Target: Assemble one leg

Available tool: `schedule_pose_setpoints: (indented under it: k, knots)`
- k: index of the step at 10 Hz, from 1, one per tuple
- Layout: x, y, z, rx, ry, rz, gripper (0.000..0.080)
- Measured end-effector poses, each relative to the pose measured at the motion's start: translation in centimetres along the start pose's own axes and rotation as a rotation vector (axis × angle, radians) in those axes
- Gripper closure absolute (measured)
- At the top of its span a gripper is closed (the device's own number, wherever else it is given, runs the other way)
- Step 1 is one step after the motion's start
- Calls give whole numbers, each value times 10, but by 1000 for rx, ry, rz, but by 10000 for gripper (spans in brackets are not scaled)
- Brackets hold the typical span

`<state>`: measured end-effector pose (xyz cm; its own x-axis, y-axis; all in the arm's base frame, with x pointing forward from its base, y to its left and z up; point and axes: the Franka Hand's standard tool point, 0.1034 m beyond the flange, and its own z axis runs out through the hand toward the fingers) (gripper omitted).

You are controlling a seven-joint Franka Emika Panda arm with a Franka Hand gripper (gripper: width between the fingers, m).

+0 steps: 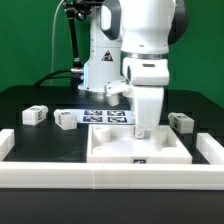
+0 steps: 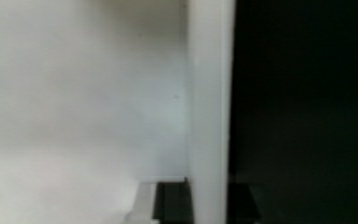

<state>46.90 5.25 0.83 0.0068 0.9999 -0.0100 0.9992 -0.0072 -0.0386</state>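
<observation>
Three small white legs with black-and-white tags lie on the black table: two on the exterior view's left (image 1: 33, 115) (image 1: 64, 119) and one on its right (image 1: 180, 122). The large white recessed panel (image 1: 120, 150) lies in front. My gripper (image 1: 143, 128) points straight down at the panel's back rim, away from every leg. In the wrist view the gripper (image 2: 208, 186) has one dark finger (image 2: 171, 202) on each side of the panel's upright white rim (image 2: 210, 90), closed against it. No leg shows in the wrist view.
The marker board (image 1: 108, 117) lies flat behind the panel, by the robot's base. A white wall (image 1: 60, 176) runs along the table's front, with raised ends at both sides. The black table (image 2: 309, 100) shows beyond the rim in the wrist view.
</observation>
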Motion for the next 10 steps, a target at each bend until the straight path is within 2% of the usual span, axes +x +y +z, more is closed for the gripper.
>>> schedule_pose_setpoints:
  k: [2,5,8,9,10]
  knots:
    - [21,14,0,-14,5,-21,739]
    - [30,21,-1,1,-2,-13,739]
    - [31,21,-1,-1,-1,2,739]
    - [31,21,-1,-1,-1,2,540]
    - [31,21,-1,-1,-1,2,540]
